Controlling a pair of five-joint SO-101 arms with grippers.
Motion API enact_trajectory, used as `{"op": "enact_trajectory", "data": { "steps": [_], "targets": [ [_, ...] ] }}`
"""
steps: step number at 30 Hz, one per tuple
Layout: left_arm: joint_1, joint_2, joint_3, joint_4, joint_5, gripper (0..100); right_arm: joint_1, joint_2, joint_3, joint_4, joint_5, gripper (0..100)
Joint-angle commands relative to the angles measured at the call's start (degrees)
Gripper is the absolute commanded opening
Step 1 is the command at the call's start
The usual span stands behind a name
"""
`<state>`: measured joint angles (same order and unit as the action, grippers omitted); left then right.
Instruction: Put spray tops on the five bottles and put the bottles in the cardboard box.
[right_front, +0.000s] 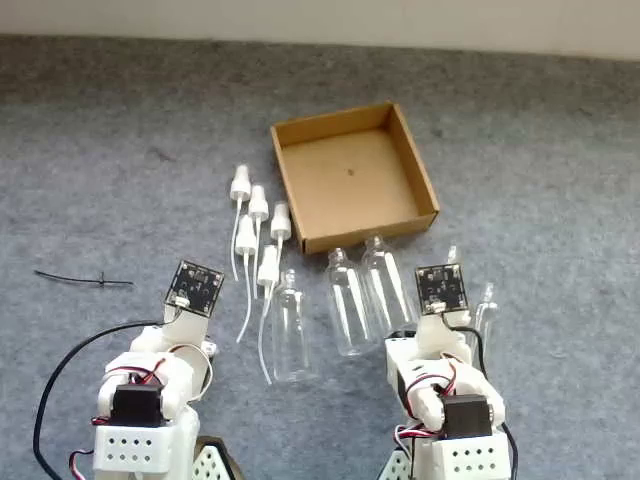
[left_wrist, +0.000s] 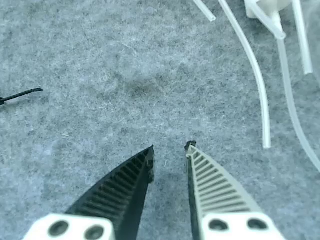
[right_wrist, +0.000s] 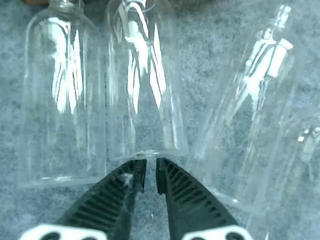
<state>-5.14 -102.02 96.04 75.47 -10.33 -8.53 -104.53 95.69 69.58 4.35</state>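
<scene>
Left gripper hovers slightly parted above the felt mat, holding nothing; right gripper, nearly closed and empty, sits just in front of bottles lying near the cardboard box; spray tops lie loose beside it.

White arms, black cables

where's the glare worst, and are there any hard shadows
Right wrist view: strong white glare streaks run down the clear bottles. High view: soft even light, no hard shadow in the cardboard box. Left wrist view: no glare on the grey mat.
</scene>
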Motion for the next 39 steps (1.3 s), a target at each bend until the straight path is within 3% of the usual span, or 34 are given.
{"op": "enact_trajectory", "data": {
  "steps": [1,29,39],
  "targets": [
    [-0.31,0.04,1.27,0.18,-0.18,11,-0.22,-0.57,7.96,0.13,0.44,2.0],
    [-0.57,0.04,1.27,0.09,-0.53,12,-0.22,-0.66,8.04,-0.48,0.53,2.2],
    [-0.57,0.13,1.27,0.62,-22.33,11,-0.22,-0.66,8.04,-0.48,0.53,2.3]
  ]
}}
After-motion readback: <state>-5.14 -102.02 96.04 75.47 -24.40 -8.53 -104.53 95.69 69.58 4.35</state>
